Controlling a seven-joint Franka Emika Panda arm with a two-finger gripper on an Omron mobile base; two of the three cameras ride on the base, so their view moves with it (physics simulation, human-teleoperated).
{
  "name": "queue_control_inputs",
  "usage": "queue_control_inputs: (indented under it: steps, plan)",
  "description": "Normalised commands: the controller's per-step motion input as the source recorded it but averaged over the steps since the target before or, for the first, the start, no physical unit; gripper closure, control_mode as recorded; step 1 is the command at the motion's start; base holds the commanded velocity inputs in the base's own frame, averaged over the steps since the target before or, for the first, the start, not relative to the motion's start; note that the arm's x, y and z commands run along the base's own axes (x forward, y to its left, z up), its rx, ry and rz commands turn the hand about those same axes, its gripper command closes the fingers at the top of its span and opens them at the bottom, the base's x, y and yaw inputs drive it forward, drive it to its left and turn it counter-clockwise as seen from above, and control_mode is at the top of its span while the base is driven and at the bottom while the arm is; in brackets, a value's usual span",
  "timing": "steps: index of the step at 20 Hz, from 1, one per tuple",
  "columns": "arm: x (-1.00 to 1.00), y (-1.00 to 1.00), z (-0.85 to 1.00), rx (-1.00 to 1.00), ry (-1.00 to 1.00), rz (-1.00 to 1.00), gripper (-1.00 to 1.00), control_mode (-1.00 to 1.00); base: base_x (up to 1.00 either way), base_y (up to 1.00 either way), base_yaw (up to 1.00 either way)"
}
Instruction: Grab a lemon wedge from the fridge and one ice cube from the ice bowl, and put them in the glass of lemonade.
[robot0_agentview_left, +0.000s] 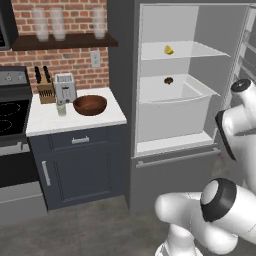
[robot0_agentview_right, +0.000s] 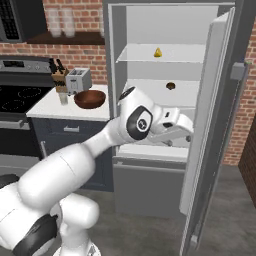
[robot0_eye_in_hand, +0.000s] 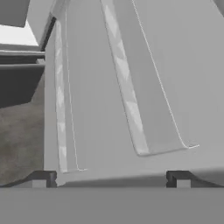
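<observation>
Lemon wedge (robot0_agentview_left: 169, 50) on upper fridge (robot0_agentview_left: 122, 100) shelf, tip up; claw (robot0_eye_in_hand: 112, 178) spread, holding nothing.

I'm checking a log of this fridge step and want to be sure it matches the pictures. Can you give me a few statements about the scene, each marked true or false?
1. The fridge door is open. True.
2. The lemon wedge lies in the ice bowl. False: it sits on the upper shelf inside the fridge.
3. The claw is shut on the lemon wedge. False: its tips stand wide apart with nothing between them, facing the inside of the fridge door.
4. The glass of lemonade stands on the counter in front of the toaster. True.
5. A small dark brown lump rests on the shelf below the lemon wedge. True.
</observation>
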Motion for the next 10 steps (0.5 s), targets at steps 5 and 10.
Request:
queue_control_inputs:
  steps: [5, 10]
  plan:
    - [-0.11, -1.0, -0.34, 0.0, 0.01, -0.15, -1.0, -1.0, 0.0, 0.0, 0.0]
    - [-0.43, -0.03, 0.3, -0.02, -0.18, 0.03, -1.0, -1.0, 0.0, 0.0, 0.0]
